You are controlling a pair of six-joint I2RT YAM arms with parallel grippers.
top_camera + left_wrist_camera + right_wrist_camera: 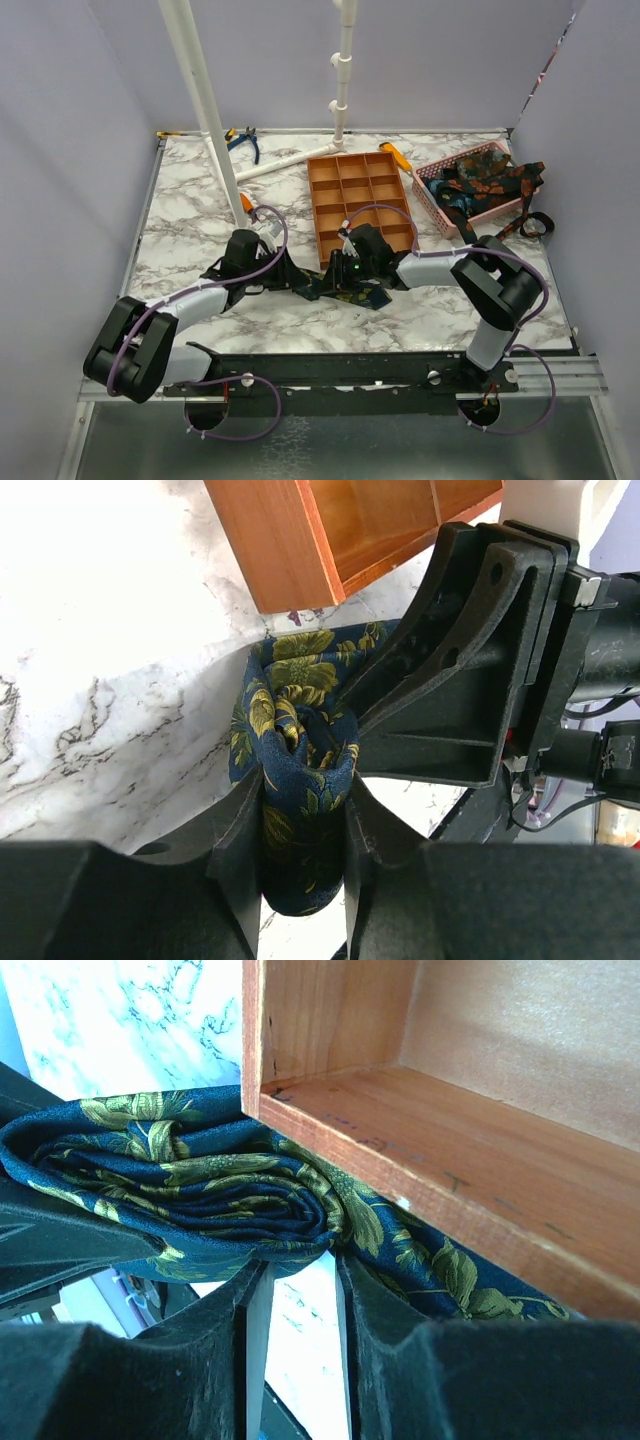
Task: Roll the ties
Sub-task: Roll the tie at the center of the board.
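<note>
Just in front of the orange tray [314,205], the blue tie [290,710] with yellow flowers lies partly rolled up on the table, squeezed tight by the left gripper [303,800] while the right gripper [296,1272] opens beside it.

one navy tie [295,740]; more ties [485,180] tangled past counting in one pink basket [431,204]; one orange tray [355,190]; left end effector [305,792], right end effector [295,1278]: two.
</note>
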